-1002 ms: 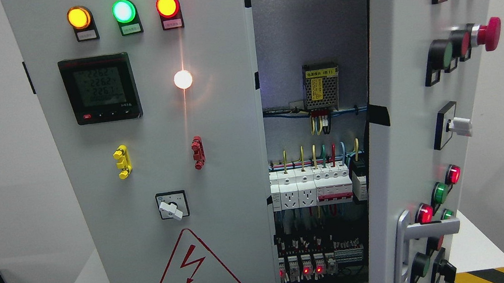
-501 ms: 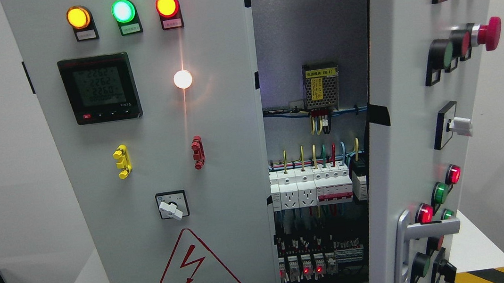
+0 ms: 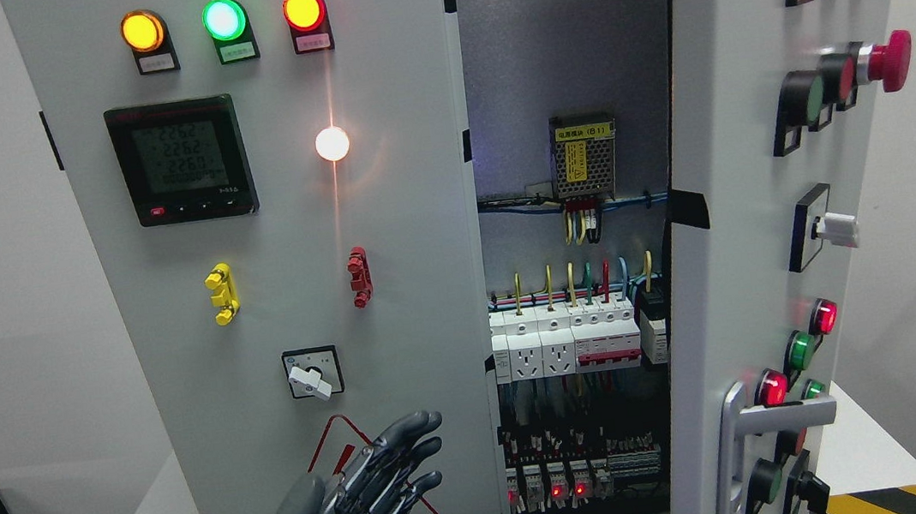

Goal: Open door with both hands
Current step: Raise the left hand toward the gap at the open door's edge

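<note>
Where right door (image 3: 749, 198) gapes, breakers (image 3: 572, 346) inside.

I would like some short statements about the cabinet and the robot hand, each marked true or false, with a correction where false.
1. The right door stands ajar, showing wiring inside. True.
2. The left hand grips the silver handle. False: it is raised before the left door, fingers spread, holding nothing.
3. The hand partly covers the warning triangle. True.
4. The right hand is on the red mushroom button. False: no right hand is in view.
</note>
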Motion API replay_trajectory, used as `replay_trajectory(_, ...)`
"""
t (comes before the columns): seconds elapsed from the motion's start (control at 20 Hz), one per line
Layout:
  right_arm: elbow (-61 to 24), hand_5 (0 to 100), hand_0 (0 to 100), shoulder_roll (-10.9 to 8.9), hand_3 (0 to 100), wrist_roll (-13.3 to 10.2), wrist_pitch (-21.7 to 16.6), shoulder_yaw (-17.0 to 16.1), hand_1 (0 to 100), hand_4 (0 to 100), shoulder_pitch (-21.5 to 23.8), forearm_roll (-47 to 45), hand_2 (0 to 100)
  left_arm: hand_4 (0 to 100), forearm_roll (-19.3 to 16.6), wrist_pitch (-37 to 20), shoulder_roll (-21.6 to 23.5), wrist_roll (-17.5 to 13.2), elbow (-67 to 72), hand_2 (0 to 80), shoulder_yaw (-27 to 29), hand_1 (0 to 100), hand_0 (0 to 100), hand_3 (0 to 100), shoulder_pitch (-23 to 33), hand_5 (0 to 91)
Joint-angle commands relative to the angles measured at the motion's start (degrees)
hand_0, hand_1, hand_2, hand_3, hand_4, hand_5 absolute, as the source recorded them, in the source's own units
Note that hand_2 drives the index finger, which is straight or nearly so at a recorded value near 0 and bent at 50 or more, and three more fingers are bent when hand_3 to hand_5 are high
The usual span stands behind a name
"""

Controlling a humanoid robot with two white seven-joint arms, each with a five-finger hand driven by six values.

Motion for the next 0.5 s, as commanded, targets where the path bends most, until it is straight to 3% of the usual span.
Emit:
replay_trajectory(0.0, 0.0, 0, 19, -0.01, 0, 0.0, 0.0, 0.0, 0, 0, 0.0, -1.3, 0, 0, 9.9, 1.6, 1.4, 0.4, -0.4, 0.0, -5.1, 0, 0, 0, -14.1, 0.0)
replay_trajectory(0.15, 0.0, 0, 19, -0.01, 0, 0.0, 0.0, 0.0, 0, 0, 0.0, -1.3, 0, 0, 17.5, 2.6, 2.8, 0.3, 0.0, 0.0, -6.0, 0, 0, 0, -21.2, 0.0)
replay_trajectory(0.45, 0.0, 0, 19, -0.01, 0, 0.0, 0.0, 0.0, 0, 0, 0.0, -1.3, 0, 0, 25.6, 2.8, 4.2, 0.4, 1.4, 0.0, -10.8, 0, 0, 0, -34.1, 0.0)
